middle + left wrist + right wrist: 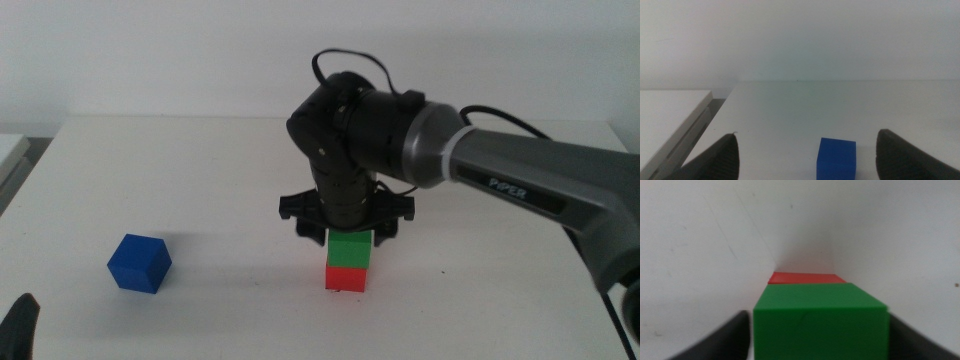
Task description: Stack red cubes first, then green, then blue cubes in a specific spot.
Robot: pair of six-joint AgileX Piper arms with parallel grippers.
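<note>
At the far left of the white surface (230, 170), the left gripper (807, 165) waits raised near the front edge, only a dark tip of it showing in the middle view. Its fingers (715, 160) stand wide apart and hold nothing; in the left wrist view the blue cube (139, 263) sits on the surface between and beyond them, touching neither. That cube rests alone on the left half of the surface, well apart from the stack. A pale flat slab (670, 115) lies beside the surface's left edge.

At centre, the green cube (351, 250) sits squarely on top of the red cube (346, 277), their faces roughly flush — the red cube rests on the surface. The right gripper (347, 236) reaches in from the right on a grey arm (540, 185) and hangs just above and behind the stack. In the right wrist view its fingers (725, 340) flank the green cube on either side, with a thin gap of light on each side — parted slightly wider than the cube and not gripping it. The red cube shows as a sliver beyond the green one there. Any marks beneath the stack are hidden.
</note>
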